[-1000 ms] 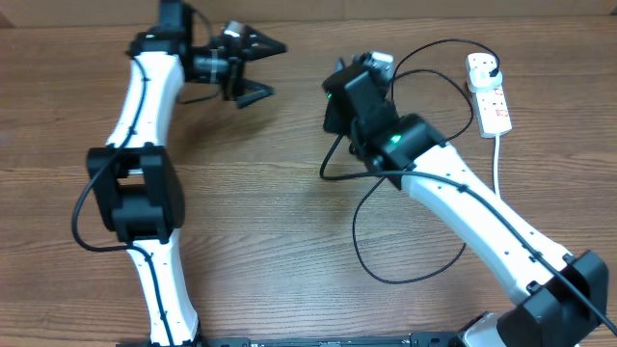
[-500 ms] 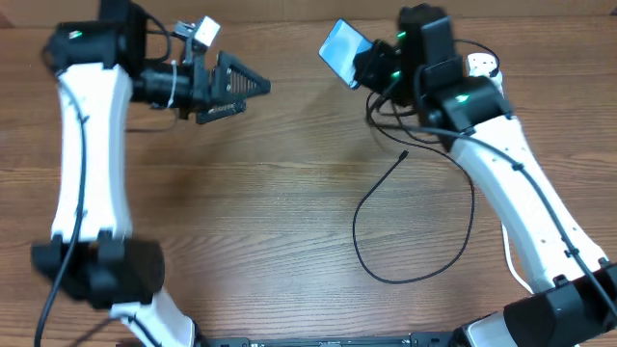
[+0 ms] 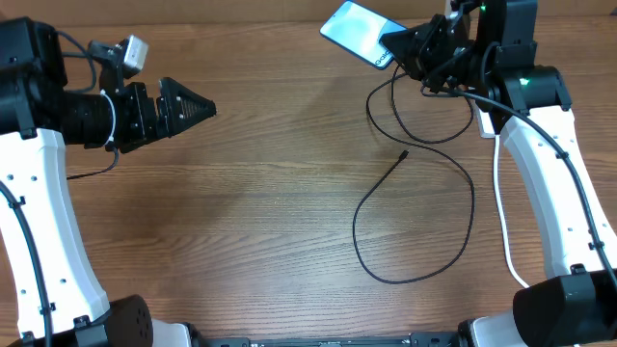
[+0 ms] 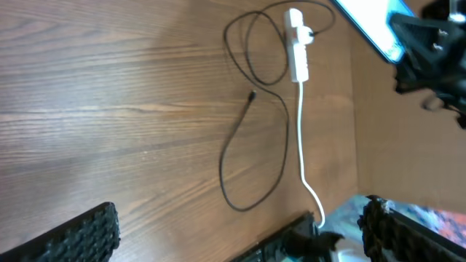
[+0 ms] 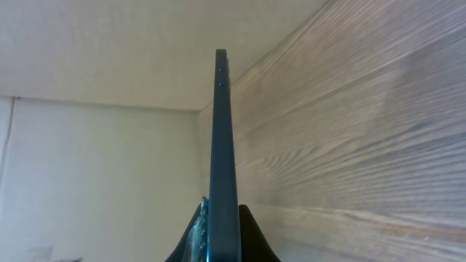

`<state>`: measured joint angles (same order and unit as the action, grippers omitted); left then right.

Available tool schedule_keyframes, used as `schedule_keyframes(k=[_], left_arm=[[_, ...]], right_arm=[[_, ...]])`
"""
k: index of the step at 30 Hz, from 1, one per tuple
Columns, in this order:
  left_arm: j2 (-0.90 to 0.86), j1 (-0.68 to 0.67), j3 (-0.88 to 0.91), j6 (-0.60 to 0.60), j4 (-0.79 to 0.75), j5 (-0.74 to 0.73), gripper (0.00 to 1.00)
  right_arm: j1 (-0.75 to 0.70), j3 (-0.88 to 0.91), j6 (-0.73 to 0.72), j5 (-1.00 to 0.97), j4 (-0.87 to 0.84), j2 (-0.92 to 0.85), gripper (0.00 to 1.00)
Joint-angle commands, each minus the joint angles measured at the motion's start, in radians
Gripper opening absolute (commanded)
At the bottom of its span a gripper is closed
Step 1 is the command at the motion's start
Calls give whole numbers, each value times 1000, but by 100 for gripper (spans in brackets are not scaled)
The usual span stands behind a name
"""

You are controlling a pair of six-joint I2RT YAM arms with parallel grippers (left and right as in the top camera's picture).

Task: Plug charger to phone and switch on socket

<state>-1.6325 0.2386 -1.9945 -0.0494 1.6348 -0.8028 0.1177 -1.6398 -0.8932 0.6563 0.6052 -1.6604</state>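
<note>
My right gripper (image 3: 397, 45) is shut on the phone (image 3: 359, 32), holding it in the air at the table's back edge, screen up; the right wrist view shows the phone edge-on (image 5: 220, 145) between the fingertips (image 5: 222, 229). The black charger cable (image 3: 415, 193) loops over the table's right half, its small connector (image 3: 402, 154) lying loose; it also shows in the left wrist view (image 4: 251, 145). The white socket (image 4: 296, 51) lies at the back right with a white plug (image 4: 309, 33) in it, mostly hidden overhead by my right arm. My left gripper (image 3: 198, 108) is open and empty, high at the left.
The socket's thick white cord (image 3: 501, 207) runs down the right side to the table's front edge, and shows in the left wrist view (image 4: 302, 145). A pale wall lies behind the table's back edge.
My right gripper lifted the phone up and back toward the table's far edge. My left arm swung left and away from the centre. The cable's connector now lies uncovered on the table.
</note>
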Motion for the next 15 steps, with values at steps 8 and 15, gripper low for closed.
schedule_keyframes(k=[8,15], left_arm=[[-22,-105,455,712,-778,-322,98],[-90,-309,502,1385,-1283,-233,81]], right_arm=[[10,-42,-220,62,-33,13,4],[97,-42,-396,-21,-26,13,4]])
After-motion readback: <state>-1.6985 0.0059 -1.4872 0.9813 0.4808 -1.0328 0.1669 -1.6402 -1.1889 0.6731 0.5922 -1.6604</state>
